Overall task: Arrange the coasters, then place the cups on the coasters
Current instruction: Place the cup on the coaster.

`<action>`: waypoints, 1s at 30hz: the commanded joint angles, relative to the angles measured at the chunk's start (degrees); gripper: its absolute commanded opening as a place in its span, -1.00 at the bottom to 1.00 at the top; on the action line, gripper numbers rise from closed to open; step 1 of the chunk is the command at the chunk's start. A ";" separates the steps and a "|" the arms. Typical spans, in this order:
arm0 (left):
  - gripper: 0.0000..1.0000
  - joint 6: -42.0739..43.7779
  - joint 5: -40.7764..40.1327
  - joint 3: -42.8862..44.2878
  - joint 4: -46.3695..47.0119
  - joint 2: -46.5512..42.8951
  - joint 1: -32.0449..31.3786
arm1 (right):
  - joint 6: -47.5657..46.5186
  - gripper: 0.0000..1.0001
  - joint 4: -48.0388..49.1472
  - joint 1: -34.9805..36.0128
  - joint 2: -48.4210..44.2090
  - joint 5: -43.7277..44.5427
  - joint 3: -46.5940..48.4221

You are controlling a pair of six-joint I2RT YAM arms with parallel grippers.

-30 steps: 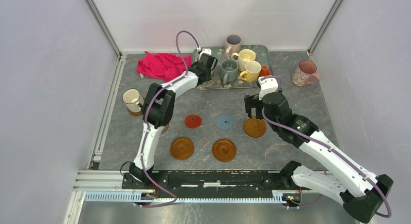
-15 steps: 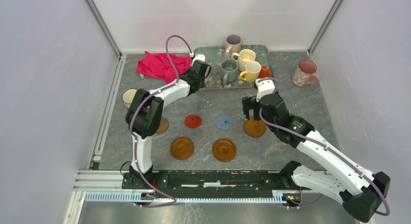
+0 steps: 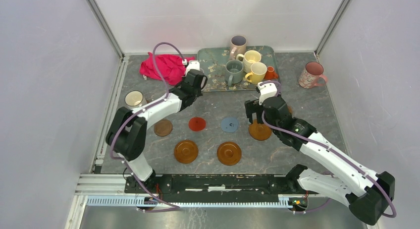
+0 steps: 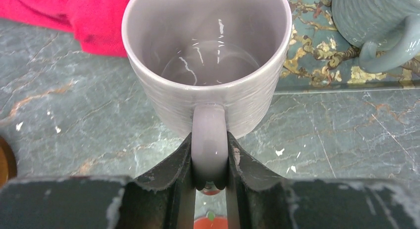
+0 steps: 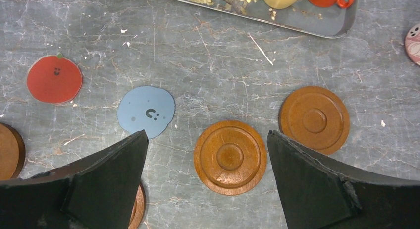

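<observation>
Looking down from above, the left gripper (image 3: 192,81) is hovering between the red cloth (image 3: 163,66) and the teal tray (image 3: 210,54), while the right gripper (image 3: 251,115) is hanging over an amber coaster (image 3: 260,130) just beside the blue coaster (image 3: 230,124). Through the left wrist camera, the claw is pinching the handle of a mauve-grey mug (image 4: 208,55), nearly closed on it, the mug riding upright beside the tray's edge. Through the right wrist camera, the jaws are standing wide apart, gripping nothing and framing that amber coaster, with a second amber coaster (image 5: 314,119) lying near it.
</observation>
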 commanded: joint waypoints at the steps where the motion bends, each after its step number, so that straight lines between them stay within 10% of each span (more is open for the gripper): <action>1: -0.96 -5.14 -5.46 -3.59 7.90 -9.88 -0.31 | -0.69 0.97 3.62 0.10 0.76 -1.37 -0.87; 30: -0.96 -21.84 -16.16 -34.57 -14.33 -48.84 -0.45 | -1.01 0.96 8.51 0.14 7.46 -5.26 -1.54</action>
